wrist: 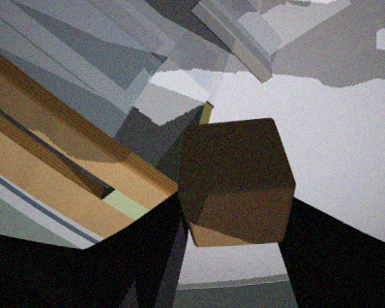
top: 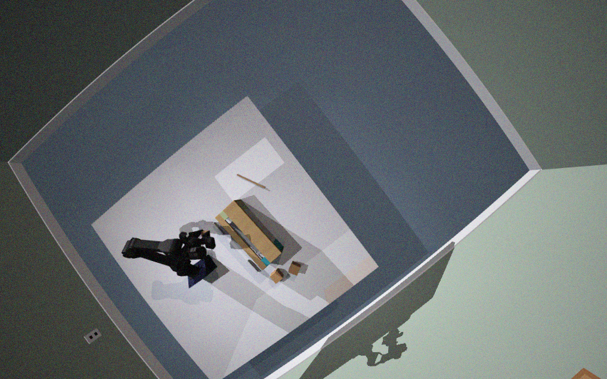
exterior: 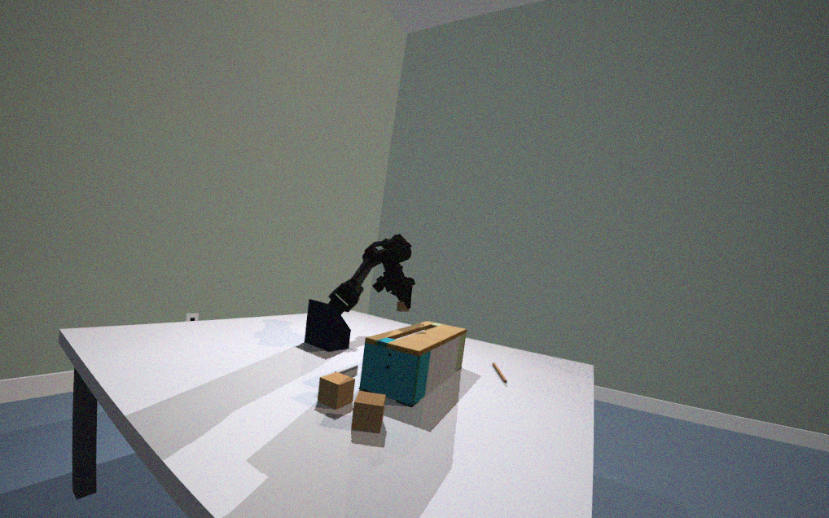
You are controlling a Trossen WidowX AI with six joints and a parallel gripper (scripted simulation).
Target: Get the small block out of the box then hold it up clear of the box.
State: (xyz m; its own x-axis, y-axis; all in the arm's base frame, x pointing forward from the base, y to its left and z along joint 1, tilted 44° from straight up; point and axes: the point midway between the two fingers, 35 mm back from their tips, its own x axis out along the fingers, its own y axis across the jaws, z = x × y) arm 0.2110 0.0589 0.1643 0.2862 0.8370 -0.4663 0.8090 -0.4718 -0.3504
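Gripper point(exterior: 403, 302) pinches small brown block point(wrist: 235, 177) in the air above the table point(exterior: 520, 450), beside the box point(exterior: 414, 357).

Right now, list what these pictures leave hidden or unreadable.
- Shelf and closed pocket inside the box: exterior view shows only outer walls; top view only the lid.
- End effector fingertips: wrist view, the held block covers the contact.
- Block's height above the table: top view too small; exterior view suggests it is raised.
- Stick: too thin to identify.
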